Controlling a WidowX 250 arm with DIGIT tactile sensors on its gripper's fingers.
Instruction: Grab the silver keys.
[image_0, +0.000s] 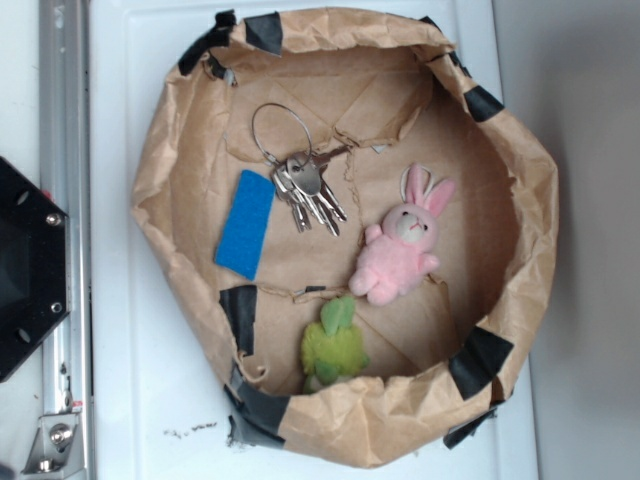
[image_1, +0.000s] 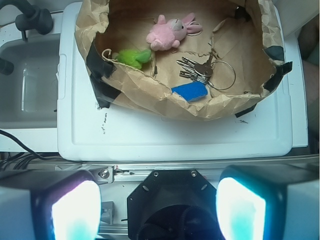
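The silver keys (image_0: 308, 190) lie fanned on a thin wire ring in the upper middle of a brown paper basin (image_0: 160, 190). In the wrist view the keys (image_1: 197, 70) show far ahead, inside the basin (image_1: 150, 100). My gripper (image_1: 157, 210) is open, its two glowing pads (image_1: 75, 212) wide apart at the bottom of the wrist view, with nothing between them. It hangs over the black robot base (image_1: 170, 200), well short of the basin. The exterior view does not show the gripper.
A flat blue rectangle (image_0: 245, 223) lies left of the keys. A pink bunny (image_0: 402, 252) sits to their right and a green plush (image_0: 334, 347) lies near the front wall. The basin rests on a white board (image_0: 140, 400). A metal rail (image_0: 62, 100) and black base (image_0: 25, 270) stand left.
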